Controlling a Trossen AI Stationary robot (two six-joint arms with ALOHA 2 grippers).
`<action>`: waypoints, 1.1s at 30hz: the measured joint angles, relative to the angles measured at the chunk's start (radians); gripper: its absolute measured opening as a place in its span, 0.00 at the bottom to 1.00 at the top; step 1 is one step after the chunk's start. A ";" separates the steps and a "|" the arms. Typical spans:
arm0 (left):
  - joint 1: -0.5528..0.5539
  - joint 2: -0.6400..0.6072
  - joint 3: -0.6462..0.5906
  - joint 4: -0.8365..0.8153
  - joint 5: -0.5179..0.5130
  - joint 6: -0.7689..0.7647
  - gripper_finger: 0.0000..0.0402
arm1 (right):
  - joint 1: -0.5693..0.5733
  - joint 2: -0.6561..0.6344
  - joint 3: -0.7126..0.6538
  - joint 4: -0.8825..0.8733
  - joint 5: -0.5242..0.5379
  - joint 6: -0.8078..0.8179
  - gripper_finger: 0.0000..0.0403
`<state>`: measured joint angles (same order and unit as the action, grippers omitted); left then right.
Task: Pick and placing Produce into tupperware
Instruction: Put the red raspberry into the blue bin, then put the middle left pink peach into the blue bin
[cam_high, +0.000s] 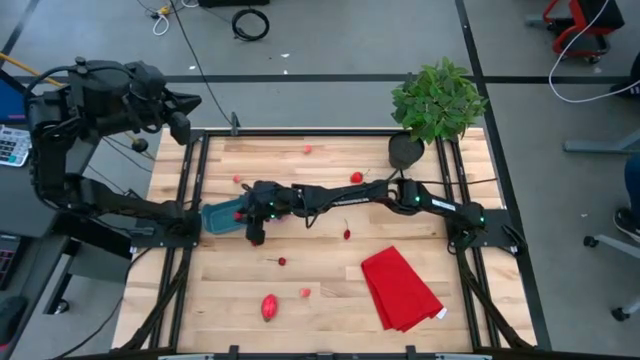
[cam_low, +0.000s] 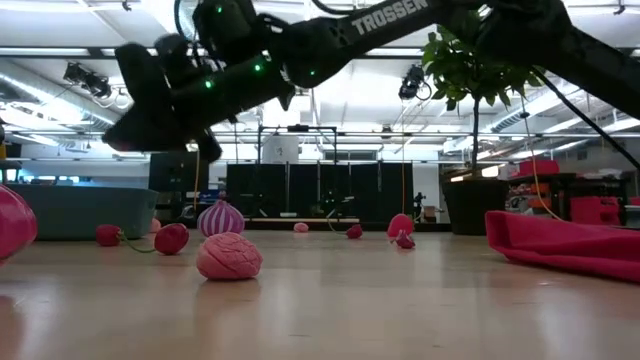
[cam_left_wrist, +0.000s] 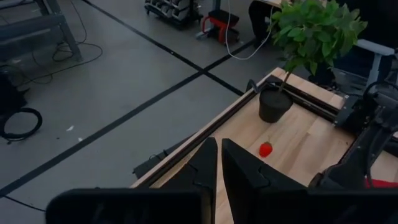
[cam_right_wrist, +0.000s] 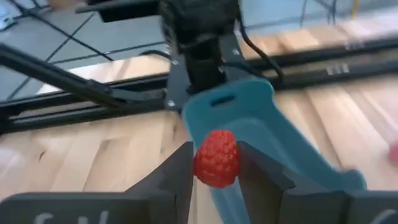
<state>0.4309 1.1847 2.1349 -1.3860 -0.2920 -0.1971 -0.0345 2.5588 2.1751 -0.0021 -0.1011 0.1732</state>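
Observation:
The teal tupperware (cam_high: 220, 218) sits near the table's left edge, and the right wrist view shows it (cam_right_wrist: 261, 124) just beyond my fingers. My right gripper (cam_right_wrist: 216, 171) reaches across the table from the right and hovers at the container's near rim (cam_high: 254, 232), shut on a red raspberry-like piece (cam_right_wrist: 216, 157). Loose produce lies on the wood: a large red oval (cam_high: 269, 306), small red pieces (cam_high: 356, 178) (cam_high: 347, 234) (cam_high: 282, 261), a pink bumpy piece (cam_low: 228, 256) and a purple-and-white round one (cam_low: 221, 217). My left gripper (cam_left_wrist: 219, 171) is raised off the table's far left corner, shut. My right gripper pinches the raspberry-like piece by its two sides (cam_right_wrist: 200, 160) between the two fingers. The piece is lifted clear of the table and sits in front of the tupperware's rim.
A red folded cloth (cam_high: 400, 288) lies near the right front of the table. A black pot with a green plant (cam_high: 407, 150) stands at the far right corner. Black frame rails run along the table's left and right sides. Bare wood shows near the table's middle front.

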 joint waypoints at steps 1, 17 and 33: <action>0.000 0.000 0.000 0.001 0.000 0.000 0.07 | 0.001 -0.002 0.000 -0.004 -0.001 -0.019 0.30; 0.000 0.016 0.000 -0.003 0.000 -0.001 0.06 | -0.043 0.004 -0.001 -0.089 0.049 -0.094 0.33; -0.002 0.040 0.000 -0.014 0.000 -0.001 0.07 | -0.041 0.005 0.030 -0.081 0.005 -0.056 0.37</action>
<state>0.4290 1.2242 2.1345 -1.3995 -0.2920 -0.1978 -0.0757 2.5641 2.2054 -0.0831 -0.0963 0.1167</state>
